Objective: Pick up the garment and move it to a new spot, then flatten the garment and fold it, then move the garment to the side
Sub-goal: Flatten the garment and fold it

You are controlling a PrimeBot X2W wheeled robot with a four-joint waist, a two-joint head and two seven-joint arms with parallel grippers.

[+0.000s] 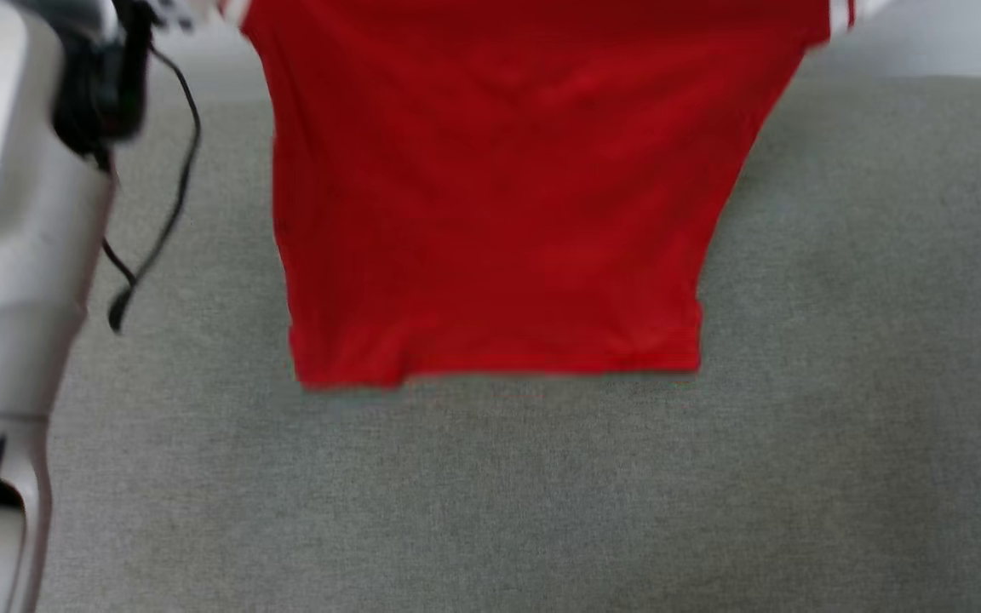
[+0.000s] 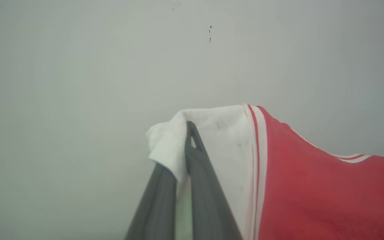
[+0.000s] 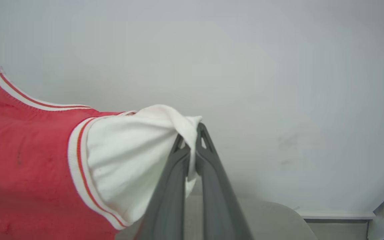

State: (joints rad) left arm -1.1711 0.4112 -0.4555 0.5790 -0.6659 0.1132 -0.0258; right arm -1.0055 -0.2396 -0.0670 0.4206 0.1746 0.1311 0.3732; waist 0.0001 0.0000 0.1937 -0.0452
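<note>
Already past the pick-up, judging by the lift. Clamped with the left hand (image 2: 184, 143), dark fingers tight together on the bunched white short sleeve (image 2: 218, 140) of the red soft-fabric T-shirt with striped trim (image 1: 490, 196). Stretched from that hand across to the other and hanging below both as a fairly flat red sheet, hem low over the grey fabric-covered surface (image 1: 840, 340); cannot tell whether brushing it or just clear. Clamped likewise with the right hand (image 3: 191, 136), fingers shut on the other white sleeve (image 3: 128, 156). Probably mid-carry toward the new spot, or close to laying down. Left to do, by this reading: setting down on the surface beneath the hands, smoothing flat, folding, then shifting to the side. No fold made yet.
</note>
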